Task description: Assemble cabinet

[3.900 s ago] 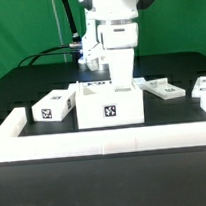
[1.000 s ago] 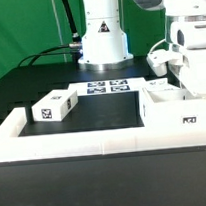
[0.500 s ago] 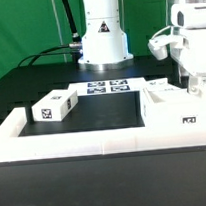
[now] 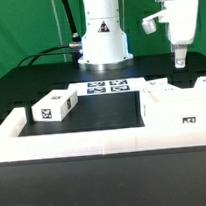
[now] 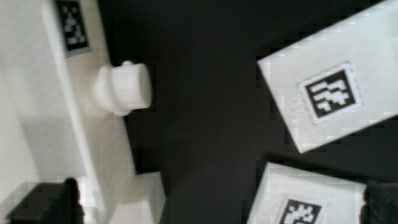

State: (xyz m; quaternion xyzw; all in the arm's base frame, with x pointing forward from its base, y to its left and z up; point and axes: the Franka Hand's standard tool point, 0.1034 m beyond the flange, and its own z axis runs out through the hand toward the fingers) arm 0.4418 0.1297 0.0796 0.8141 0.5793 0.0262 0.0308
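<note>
The white cabinet body stands at the exterior view's right, against the low white rail. A small white tagged box part lies at the left. Two flat tagged panels lie behind the body. My gripper hangs above the body's back edge, well clear of it, open and empty. In the wrist view the body's edge with a round knob runs along one side. Two tagged panels lie on the black table. Two dark fingers show at the edge.
The marker board lies flat at the back middle, in front of the arm's base. The L-shaped rail borders the table's front and both sides. A green backdrop stands behind.
Earlier the gripper held the cabinet body at the table's middle. The body now rests at the right corner. In the last second the gripper has let go and risen.
</note>
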